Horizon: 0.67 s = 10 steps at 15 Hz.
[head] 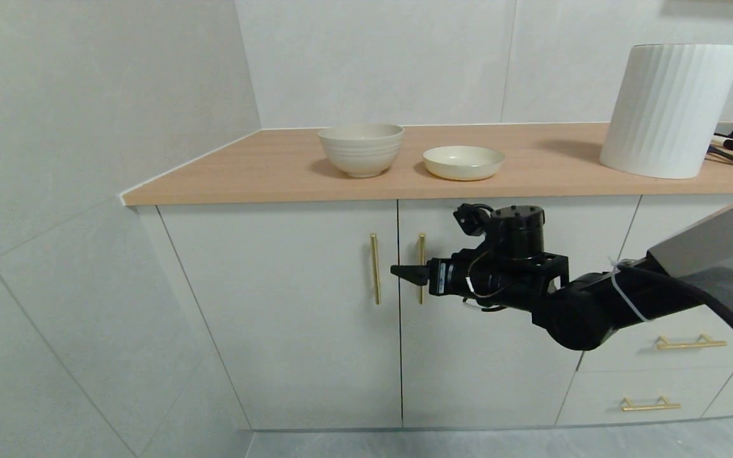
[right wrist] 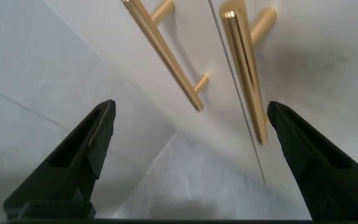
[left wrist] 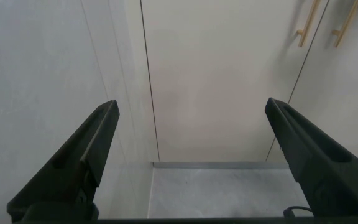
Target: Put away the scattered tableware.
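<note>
The right claw (head: 412, 273) is held spread at the door handle (head: 422, 248) (presumably so the cupboard (head: 277, 318) can be pulled open), while the bowl (head: 361, 148) and dish (head: 463, 161) are seen on the counter (head: 245, 172) above.

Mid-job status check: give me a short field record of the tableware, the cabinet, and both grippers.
tableware: ribbed bowl and shallow dish, side by side but apart on the countertop
cabinet doors: both shut
right gripper: open, at the right door handle, not clamped on it
left gripper: open, empty, low, facing the cabinet front
other: white ribbed container at the counter's right
</note>
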{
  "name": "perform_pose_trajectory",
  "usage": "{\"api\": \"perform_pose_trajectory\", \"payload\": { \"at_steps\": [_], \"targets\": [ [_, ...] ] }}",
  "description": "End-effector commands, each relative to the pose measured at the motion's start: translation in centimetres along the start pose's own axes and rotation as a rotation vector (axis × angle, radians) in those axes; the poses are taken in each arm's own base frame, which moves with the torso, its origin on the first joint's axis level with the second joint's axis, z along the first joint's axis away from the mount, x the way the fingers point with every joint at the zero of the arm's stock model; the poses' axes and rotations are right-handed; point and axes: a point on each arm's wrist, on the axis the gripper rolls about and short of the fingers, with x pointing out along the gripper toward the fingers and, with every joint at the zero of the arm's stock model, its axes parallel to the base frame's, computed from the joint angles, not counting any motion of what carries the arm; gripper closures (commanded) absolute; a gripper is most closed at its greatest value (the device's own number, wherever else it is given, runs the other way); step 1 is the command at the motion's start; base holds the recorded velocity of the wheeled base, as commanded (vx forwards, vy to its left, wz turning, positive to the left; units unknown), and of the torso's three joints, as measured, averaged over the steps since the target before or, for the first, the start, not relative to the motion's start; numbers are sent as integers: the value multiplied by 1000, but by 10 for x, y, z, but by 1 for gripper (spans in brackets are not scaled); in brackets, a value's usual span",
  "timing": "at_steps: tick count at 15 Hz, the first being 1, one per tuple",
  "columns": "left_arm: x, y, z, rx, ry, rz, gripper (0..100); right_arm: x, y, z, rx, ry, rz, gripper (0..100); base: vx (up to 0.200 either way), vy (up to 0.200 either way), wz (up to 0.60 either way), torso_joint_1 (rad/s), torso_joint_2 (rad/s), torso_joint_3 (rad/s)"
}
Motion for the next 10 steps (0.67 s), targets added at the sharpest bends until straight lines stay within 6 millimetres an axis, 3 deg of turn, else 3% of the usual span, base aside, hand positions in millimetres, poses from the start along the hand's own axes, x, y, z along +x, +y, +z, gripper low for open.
{"api": "perform_pose_trajectory", "payload": {
  "at_steps": [1,10],
  "targets": [
    [0,0,0,0,1,1,0,9,-6,-12,5,18,-5,0,0,0,0,0,0,0],
    [0,0,0,0,1,1,0,20,-9,-11,75,-32,15,0,0,0,0,0,0,0]
  ]
}}
